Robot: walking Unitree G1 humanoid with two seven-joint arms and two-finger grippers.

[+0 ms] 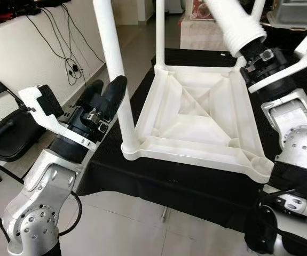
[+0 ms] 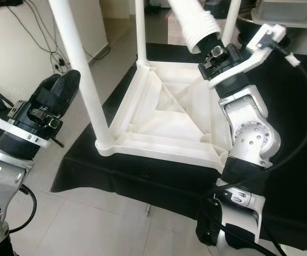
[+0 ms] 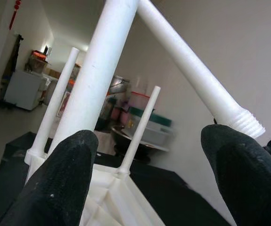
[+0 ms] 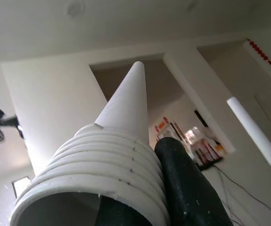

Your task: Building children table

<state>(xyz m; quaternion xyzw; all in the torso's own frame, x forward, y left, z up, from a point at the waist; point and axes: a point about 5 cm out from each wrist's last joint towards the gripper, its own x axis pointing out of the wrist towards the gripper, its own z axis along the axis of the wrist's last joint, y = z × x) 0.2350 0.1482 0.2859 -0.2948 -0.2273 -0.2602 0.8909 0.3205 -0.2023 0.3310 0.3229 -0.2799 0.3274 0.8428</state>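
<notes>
A white plastic children's table (image 1: 196, 114) lies upside down on a black-covered table (image 1: 169, 184). Three white legs stand in its corners: the near-left leg (image 1: 116, 64), the far-left leg (image 1: 160, 32) and the far-right leg (image 3: 142, 122). The near-right corner socket (image 1: 262, 166) holds nothing. My right gripper (image 1: 252, 50) is shut on a fourth, loose leg (image 1: 233, 21), held tilted above the far-right part of the table with its threaded end (image 4: 97, 174) pointing down. My left gripper (image 1: 113, 88) is open, just left of the near-left leg, fingers (image 3: 64, 183) apart.
A black chair (image 1: 4, 133) stands to the left by the white wall, with cables (image 1: 70, 66) hanging above it. Containers (image 1: 297, 13) sit at the back right. Tiled floor (image 1: 142, 229) lies below the black cloth's front edge.
</notes>
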